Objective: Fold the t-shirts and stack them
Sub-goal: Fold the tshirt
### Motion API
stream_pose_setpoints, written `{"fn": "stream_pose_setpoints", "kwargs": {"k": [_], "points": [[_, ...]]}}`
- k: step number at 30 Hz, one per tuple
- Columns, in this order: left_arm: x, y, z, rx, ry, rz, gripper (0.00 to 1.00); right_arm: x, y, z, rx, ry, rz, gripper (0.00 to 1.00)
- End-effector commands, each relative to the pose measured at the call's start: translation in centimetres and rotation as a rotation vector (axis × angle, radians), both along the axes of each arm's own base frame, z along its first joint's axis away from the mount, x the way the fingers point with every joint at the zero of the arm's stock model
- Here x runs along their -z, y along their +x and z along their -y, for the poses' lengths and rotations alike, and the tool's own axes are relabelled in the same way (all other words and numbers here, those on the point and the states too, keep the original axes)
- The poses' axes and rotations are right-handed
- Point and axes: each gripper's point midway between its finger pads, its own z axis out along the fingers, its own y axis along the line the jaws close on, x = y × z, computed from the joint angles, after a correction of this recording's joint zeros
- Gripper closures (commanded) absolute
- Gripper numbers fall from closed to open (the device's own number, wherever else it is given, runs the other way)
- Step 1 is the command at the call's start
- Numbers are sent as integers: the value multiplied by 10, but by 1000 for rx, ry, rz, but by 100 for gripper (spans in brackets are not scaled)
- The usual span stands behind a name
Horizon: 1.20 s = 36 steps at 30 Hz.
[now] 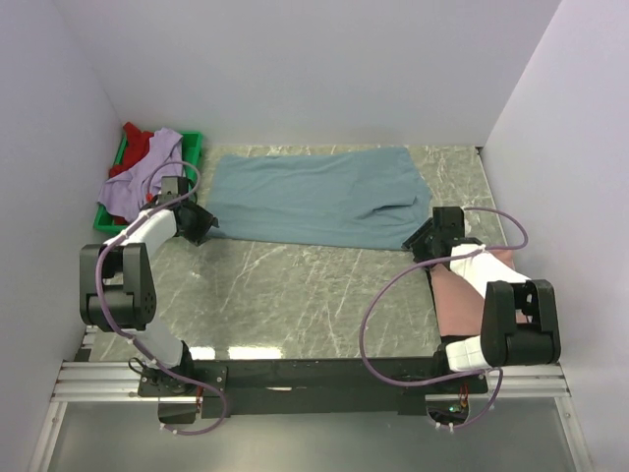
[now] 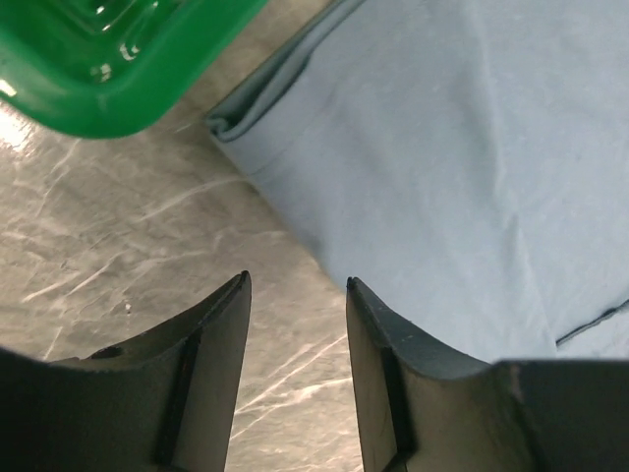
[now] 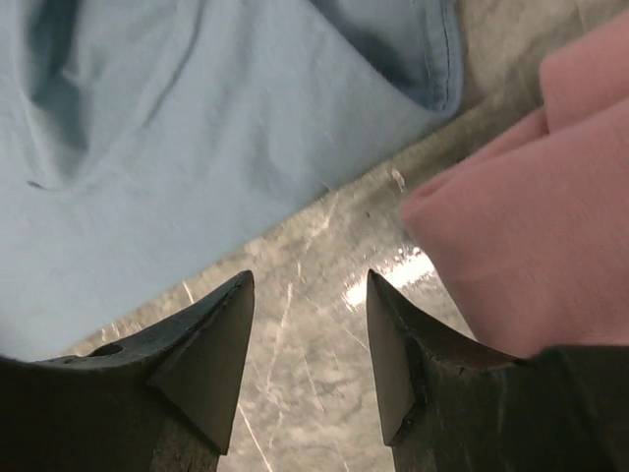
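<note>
Overhead alone shows the crumpled lavender shirt [image 1: 147, 172] draped over the glossy green tray [image 1: 194, 145]. My left hand [image 2: 295, 283] and right hand [image 3: 310, 277] are released and empty, at the soft grey-blue shirt [image 2: 472, 177]'s edges.

The gripper [image 2: 295, 285] hangs with jaws apart (nothing between them) over the bench [image 2: 118, 246], at the shirt [image 2: 462, 177] edge; a tray [image 2: 108, 88] corner lies near.
</note>
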Motion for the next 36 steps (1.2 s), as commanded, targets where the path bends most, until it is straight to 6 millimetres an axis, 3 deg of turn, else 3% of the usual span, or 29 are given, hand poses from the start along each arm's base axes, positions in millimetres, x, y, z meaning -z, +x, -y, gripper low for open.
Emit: {"fn": "stream_pose_setpoints", "kwargs": {"k": [1, 8, 11, 12, 20, 28, 36], "points": [[-9, 9, -5, -40, 7, 55, 51, 0, 16, 7, 60, -12, 43, 44], [12, 12, -11, -65, 26, 21, 51, 17, 15, 19, 95, -52, 1, 43], [13, 14, -12, -71, 28, 29, 51, 20, 13, 22, 94, -65, -2, 43], [13, 15, -11, -70, 30, 32, 51, 20, 14, 32, 123, -67, 0, 43], [6, 22, -17, -88, 51, 53, 50, 28, 8, 54, 168, -72, -9, 42], [10, 15, -31, -133, 112, 28, 51, 28, 15, 53, 163, -51, -4, 42], [14, 10, -42, -169, 174, 10, 53, 22, 34, 48, 164, -28, 19, 43]]}}
